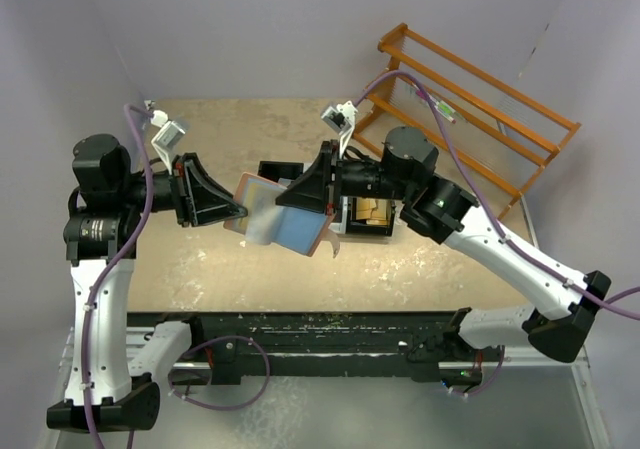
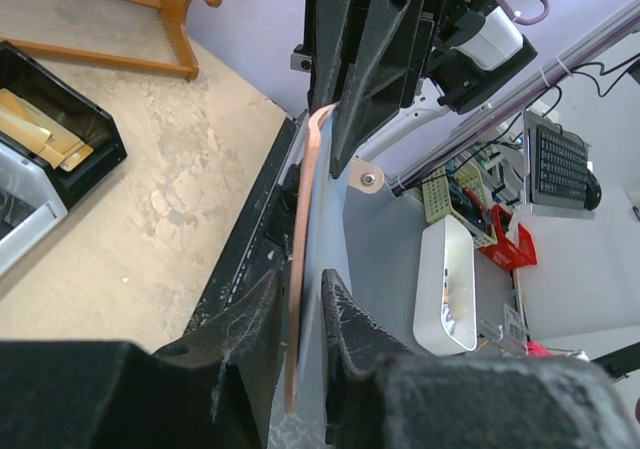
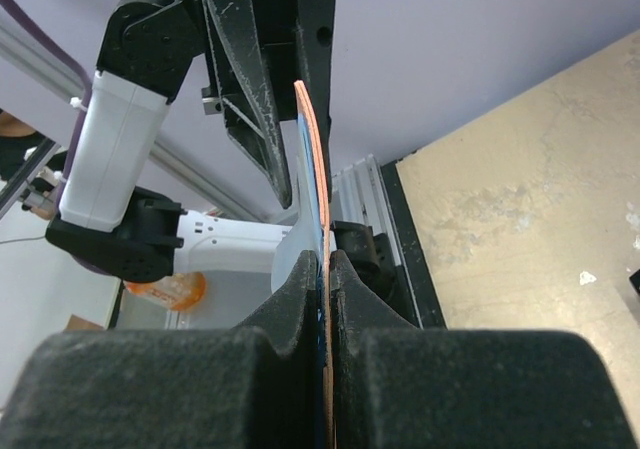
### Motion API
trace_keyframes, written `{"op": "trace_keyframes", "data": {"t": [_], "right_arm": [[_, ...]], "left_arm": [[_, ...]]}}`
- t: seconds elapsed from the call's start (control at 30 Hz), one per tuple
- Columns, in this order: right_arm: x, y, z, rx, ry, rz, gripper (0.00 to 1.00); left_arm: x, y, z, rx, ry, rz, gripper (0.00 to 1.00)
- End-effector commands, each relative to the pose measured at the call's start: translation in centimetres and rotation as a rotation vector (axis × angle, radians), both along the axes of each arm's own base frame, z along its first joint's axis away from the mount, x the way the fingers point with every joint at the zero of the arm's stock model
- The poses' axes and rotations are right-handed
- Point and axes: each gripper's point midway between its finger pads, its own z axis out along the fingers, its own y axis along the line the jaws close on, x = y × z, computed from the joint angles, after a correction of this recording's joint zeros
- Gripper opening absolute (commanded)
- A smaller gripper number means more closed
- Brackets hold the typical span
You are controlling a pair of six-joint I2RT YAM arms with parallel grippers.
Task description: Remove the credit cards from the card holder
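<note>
The card holder (image 1: pixel 300 231) hangs in the air between both arms, reddish-brown outside with its light blue lining facing up. My left gripper (image 1: pixel 240 210) is closing on its left flap; the left wrist view shows the brown edge (image 2: pixel 305 184) running between the fingers (image 2: pixel 250 319). A pale grey credit card (image 1: pixel 262 225) sticks out of the holder next to that flap and also shows in the left wrist view (image 2: pixel 311 334). My right gripper (image 1: pixel 292 197) is shut on the holder's right part; its edge (image 3: pixel 312 139) is pinched tight between the pads (image 3: pixel 345 279).
A black bin (image 1: pixel 368 231) with tan-yellow paper pieces sits on the tan table behind the right gripper, also in the left wrist view (image 2: pixel 95 134). Part of the black bin lies behind the holder. A wooden rack (image 1: pixel 470 109) stands at the back right.
</note>
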Motion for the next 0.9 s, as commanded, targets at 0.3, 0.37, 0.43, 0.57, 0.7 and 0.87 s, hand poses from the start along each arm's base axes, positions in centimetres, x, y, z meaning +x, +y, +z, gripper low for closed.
{"op": "trace_keyframes", "data": {"t": [0.3,0.37,0.43,0.57,0.7,0.87], "right_arm": [[0.3,-0.1,2.6,0.06,-0.042,-0.024,0.01],[-0.3,-0.3,2.8,0.071,-0.049,0.006,0.1],[-0.6,-0.5,2.8,0.074,-0.057,0.012,0.29],[-0.2,-1.3,3.0,0.065,-0.066,-0.032,0.81],[0.8,-2.0,3.3,0.046,-0.069,-0.11,1.0],[3.6,-1.7,2.8,0.008,-0.048,-0.235,1.0]], "left_arm": [[-1.1,-0.1,0.2,-0.018,-0.022,-0.072,0.02],[-1.0,-0.1,0.3,-0.018,-0.023,-0.074,0.0],[-1.1,-0.1,0.4,-0.017,-0.029,-0.071,0.0],[-0.5,0.0,0.7,0.001,-0.081,-0.033,0.0],[0.3,0.4,0.4,0.081,-0.207,0.066,0.0],[1.5,1.3,0.4,0.182,-0.359,0.174,0.0]]}}
